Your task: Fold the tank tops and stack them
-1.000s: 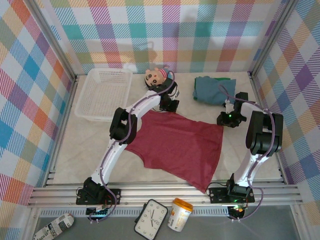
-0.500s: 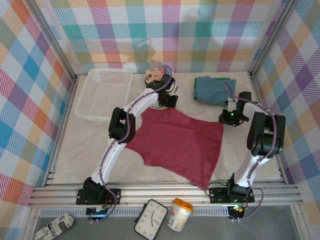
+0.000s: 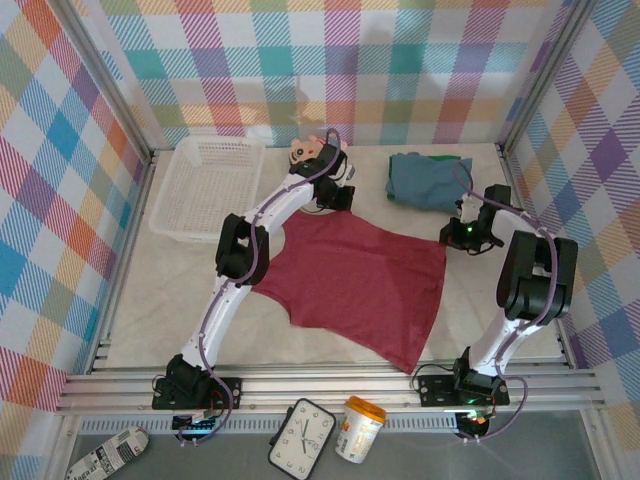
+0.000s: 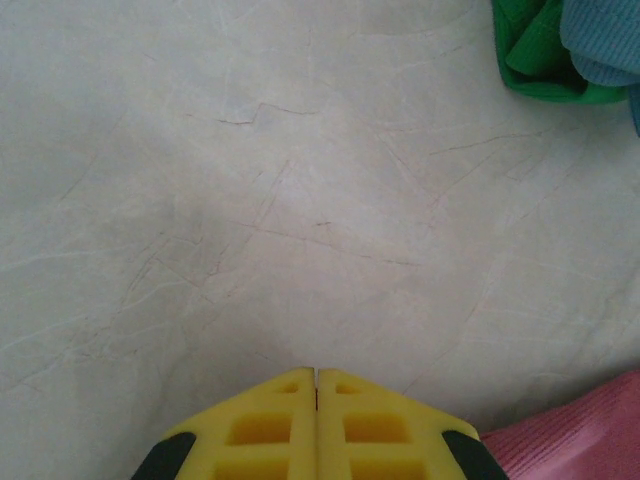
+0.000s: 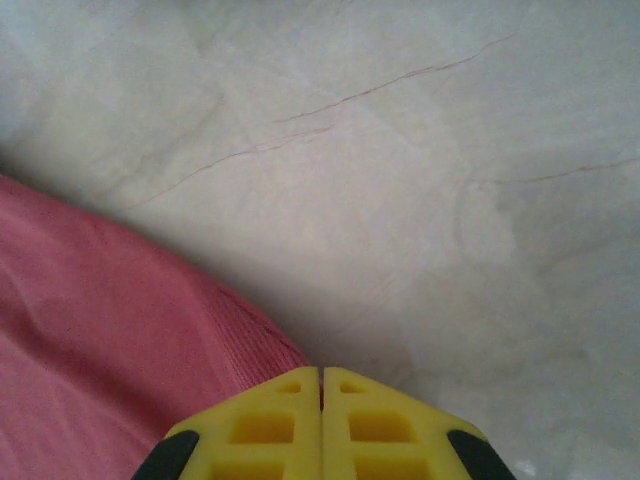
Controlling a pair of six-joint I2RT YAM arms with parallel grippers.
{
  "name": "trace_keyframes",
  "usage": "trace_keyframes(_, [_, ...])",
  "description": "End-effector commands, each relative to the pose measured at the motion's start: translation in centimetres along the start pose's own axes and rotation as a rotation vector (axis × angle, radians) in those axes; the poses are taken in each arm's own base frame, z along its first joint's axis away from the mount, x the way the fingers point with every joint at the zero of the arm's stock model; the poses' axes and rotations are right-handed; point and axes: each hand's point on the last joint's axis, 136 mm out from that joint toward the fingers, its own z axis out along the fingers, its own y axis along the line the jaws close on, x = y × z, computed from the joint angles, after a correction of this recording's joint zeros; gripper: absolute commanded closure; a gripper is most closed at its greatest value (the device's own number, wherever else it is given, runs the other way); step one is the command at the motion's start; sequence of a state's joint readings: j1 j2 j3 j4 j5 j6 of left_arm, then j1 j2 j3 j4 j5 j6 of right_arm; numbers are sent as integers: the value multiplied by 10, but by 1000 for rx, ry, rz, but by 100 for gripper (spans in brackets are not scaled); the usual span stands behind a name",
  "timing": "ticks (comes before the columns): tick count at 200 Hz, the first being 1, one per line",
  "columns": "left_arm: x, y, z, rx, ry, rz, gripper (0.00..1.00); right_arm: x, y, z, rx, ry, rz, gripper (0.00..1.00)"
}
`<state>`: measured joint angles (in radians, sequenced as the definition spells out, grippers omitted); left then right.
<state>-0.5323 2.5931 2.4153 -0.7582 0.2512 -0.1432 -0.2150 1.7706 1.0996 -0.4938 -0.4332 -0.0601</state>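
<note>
White plastic mesh forms a basket (image 3: 205, 185) at the far left of a pale, marble-patterned table (image 3: 160, 290). The table is boxed in by walls of pastel plaid. To the right of the basket, by the back wall, lies a small doll (image 3: 304, 150) with a large head.

The left arm reaches from the near edge up to a spot just in front of the doll. The left gripper (image 4: 316, 372) has its yellow fingers (image 4: 265, 432) pressed together over bare table. Pink-red cloth shows just beside its right finger, but I cannot tell if any cloth is caught between the tips.

The dark red tank top (image 3: 360, 285) lies spread flat in the middle of the table. Its far edge runs straight between the two grippers, and one corner trails toward the near edge.

Behind it and to the right, near the back wall, sits the blue-grey tank top (image 3: 425, 180), folded into a bundle. The green tank top (image 3: 445, 157) peeks out from beneath its far edge. Both lie well apart from the red one.

At the right, the right gripper (image 5: 320, 370) is also pressed shut. It pinches the far right corner of the red top, whose ribbed hem runs straight into its fingertips.
</note>
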Motion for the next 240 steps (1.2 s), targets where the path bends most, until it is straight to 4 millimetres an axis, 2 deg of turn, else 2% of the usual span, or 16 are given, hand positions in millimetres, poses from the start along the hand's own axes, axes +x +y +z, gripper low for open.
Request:
trace_keyframes(1, [-8,-8,-19,46,-12,18,100,6,16,-13,-53,-26,-2,95])
trace_keyframes(31, [-4,-12,-33,54,-29,28,100,24,16,-18,-39,-21,14,95])
trace_keyframes(110, [27,-13,-58,66,-9,44,100,64,19,-23,-29,20,79,94])
trace_keyframes(129, [38,-11,-61,61,4,47,100,67,20,-26,-26,20,81,94])
trace_keyframes(162, [60,-8,-58,68,41,36,100,72,20,-32,-6,31,82,93])
trace_keyframes(200, [79,-6,-52,75,85,43,99,83,16,-32,20,107,92,88])
trace_keyframes(240, [95,-3,-52,63,113,62,97,82,26,-34,-21,111,109,86])
